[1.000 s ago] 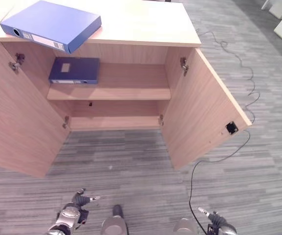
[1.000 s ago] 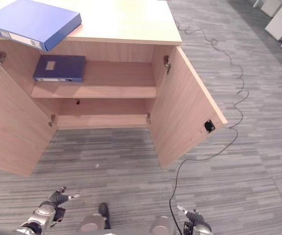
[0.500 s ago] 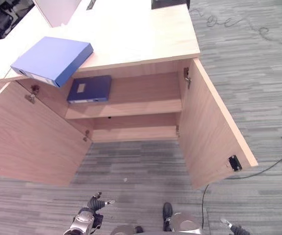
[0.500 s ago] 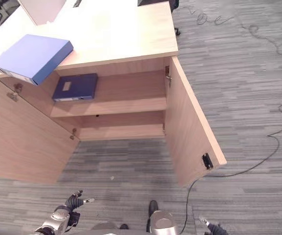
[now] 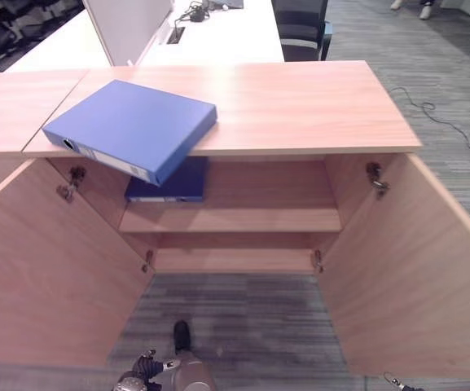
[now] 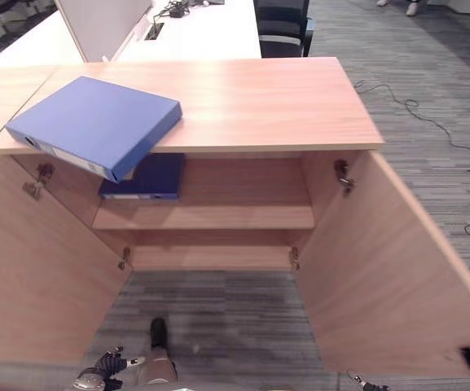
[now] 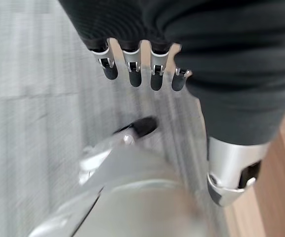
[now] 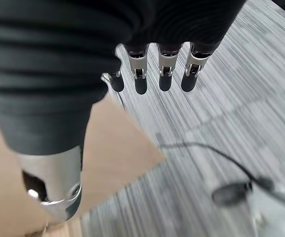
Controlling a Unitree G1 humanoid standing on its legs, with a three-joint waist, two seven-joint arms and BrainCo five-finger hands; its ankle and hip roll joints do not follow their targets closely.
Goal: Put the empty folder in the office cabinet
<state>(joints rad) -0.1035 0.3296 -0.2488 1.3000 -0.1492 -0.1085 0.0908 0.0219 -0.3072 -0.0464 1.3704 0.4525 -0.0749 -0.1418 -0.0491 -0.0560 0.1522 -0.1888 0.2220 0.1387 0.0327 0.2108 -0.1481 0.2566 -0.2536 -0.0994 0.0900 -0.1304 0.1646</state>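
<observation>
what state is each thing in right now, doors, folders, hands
left door: swung open
right door: swung open
folder: closed, flat on the cabinet top, one corner overhanging the front edge
dark folder: closed, lying flat on the upper shelf
left hand: open, holding nothing
right hand: open, holding nothing

The left hand (image 7: 147, 59) hung low near the floor, fingers straight and relaxed, thumb apart, holding nothing. The right hand (image 8: 152, 69) also hung low, fingers extended in a row, empty.
</observation>
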